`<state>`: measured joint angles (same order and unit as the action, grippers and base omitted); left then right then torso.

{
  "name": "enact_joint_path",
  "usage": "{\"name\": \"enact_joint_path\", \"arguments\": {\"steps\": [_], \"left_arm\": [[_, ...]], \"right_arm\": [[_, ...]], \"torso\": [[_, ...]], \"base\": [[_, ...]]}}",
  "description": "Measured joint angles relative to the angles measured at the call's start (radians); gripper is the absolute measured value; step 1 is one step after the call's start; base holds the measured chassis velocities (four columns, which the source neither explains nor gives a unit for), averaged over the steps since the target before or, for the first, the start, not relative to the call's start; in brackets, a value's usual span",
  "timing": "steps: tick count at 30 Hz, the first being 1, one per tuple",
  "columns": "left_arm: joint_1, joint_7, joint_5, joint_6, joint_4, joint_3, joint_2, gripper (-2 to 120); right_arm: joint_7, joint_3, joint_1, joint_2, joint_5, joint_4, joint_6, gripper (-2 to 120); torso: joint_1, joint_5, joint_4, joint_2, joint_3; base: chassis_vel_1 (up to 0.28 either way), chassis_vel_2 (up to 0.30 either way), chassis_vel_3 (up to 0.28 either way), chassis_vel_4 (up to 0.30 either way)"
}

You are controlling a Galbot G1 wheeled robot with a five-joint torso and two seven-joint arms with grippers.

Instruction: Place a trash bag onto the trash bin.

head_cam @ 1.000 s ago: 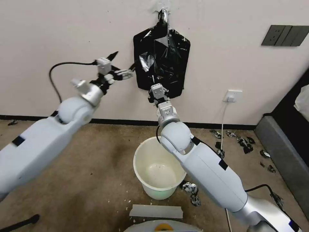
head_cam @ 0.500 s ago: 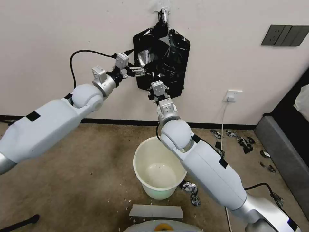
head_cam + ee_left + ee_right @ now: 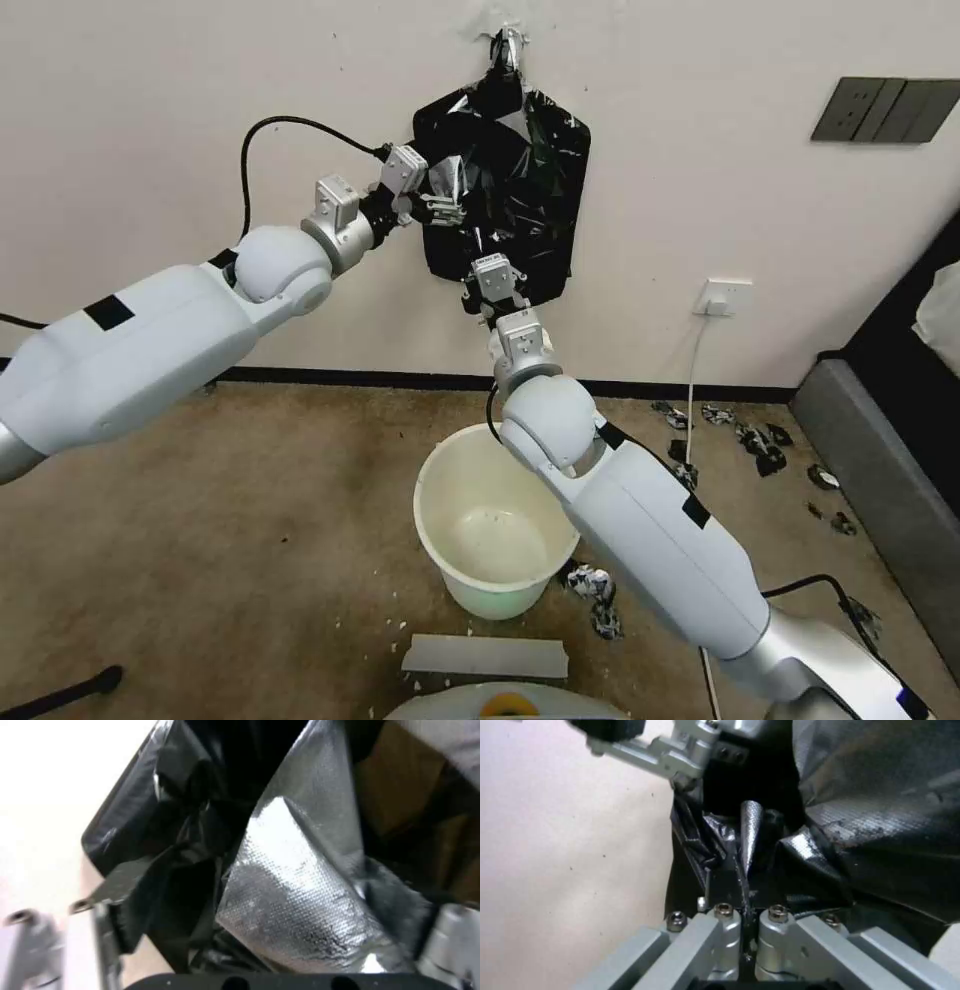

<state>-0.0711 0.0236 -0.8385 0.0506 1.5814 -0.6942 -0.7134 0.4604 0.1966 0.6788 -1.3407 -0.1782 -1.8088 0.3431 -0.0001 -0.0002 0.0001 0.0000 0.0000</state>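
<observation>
Black, glossy trash bag (image 3: 505, 190) hangs flat against the far wall (image 3: 200, 120), pinned at its knotted top, its crinkled surface catching silvery light. Below it, nearer the robot, the trash bin (image 3: 490, 520) stands upright and open on the brown carpet (image 3: 250, 520), well apart from the bag.

The right gripper (image 3: 487, 297) reaches up to the bag's lower edge. In the right wrist view its two fingers (image 3: 725, 930) are pressed nearly together, pinching a thin fold of the bag's black plastic between them.

The left gripper (image 3: 447, 211) is raised at the bag's upper left side. Its fingers are spread apart, with a silvery crease of the bag (image 3: 295, 885) lying between them, not clamped.

Small black plastic scraps (image 3: 750, 440) lie on the carpet to the right, near the wall. A pale flat strip (image 3: 485, 655) lies on the floor just in front of the bin.
</observation>
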Motion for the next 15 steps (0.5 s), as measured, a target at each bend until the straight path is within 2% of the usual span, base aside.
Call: {"name": "enact_joint_path", "arguments": {"steps": [2,4,6,7,10,11,13,14,15], "left_arm": [[0.022,0.013,-0.003,0.000,0.006,0.024,-0.005,69],[0.022,0.013,-0.003,0.000,0.006,0.024,-0.005,69],[0.031,0.019,-0.004,0.001,0.008,0.035,-0.012,55],[0.031,0.019,-0.004,0.001,0.008,0.035,-0.012,55],[0.038,0.023,-0.005,0.001,0.005,0.043,-0.024,40],[0.038,0.023,-0.005,0.001,0.005,0.043,-0.024,40],[0.041,0.025,-0.005,0.001,0.001,0.048,-0.028,30],[0.041,0.025,-0.005,0.001,0.001,0.048,-0.028,30],[0.047,0.028,-0.005,0.001,0.000,0.055,-0.030,23]], "right_arm": [[-0.001,-0.003,0.000,0.002,0.000,0.000,-0.002,0],[-0.001,-0.003,0.000,0.002,0.000,0.000,-0.002,0],[-0.001,-0.003,0.001,-0.001,0.001,0.001,-0.003,0],[-0.001,-0.003,0.001,-0.001,0.001,0.001,-0.003,0],[-0.001,-0.003,0.002,-0.004,0.002,0.004,-0.004,0],[-0.001,-0.003,0.002,-0.004,0.002,0.004,-0.004,0],[-0.001,-0.004,0.003,-0.003,0.002,0.004,-0.005,0],[-0.001,-0.004,0.003,-0.003,0.002,0.004,-0.005,0],[-0.001,-0.006,0.005,-0.002,0.002,0.004,-0.006,0]], "torso": [[0.000,0.0000,-0.0001,0.000,0.000],[0.000,0.0000,-0.0001,0.000,0.000],[0.000,0.0003,-0.0001,0.000,0.000],[0.000,0.0003,-0.0001,0.000,0.000],[0.000,0.0003,-0.0001,0.000,0.000],[0.000,0.0003,-0.0001,0.000,0.000],[0.000,0.0003,-0.0001,0.000,0.000],[0.000,0.0003,-0.0001,0.000,0.000],[0.000,0.0003,-0.0001,0.000,0.000]], "base": [[0.000,0.000,0.000,0.000],[0.000,0.000,0.000,0.000],[0.000,0.000,0.000,0.000],[0.000,0.000,0.000,0.000],[0.000,0.000,0.000,0.000],[0.000,0.000,0.000,0.000],[0.000,0.000,0.000,0.000],[0.000,0.000,0.000,0.000],[0.000,0.000,0.000,0.000]]}}
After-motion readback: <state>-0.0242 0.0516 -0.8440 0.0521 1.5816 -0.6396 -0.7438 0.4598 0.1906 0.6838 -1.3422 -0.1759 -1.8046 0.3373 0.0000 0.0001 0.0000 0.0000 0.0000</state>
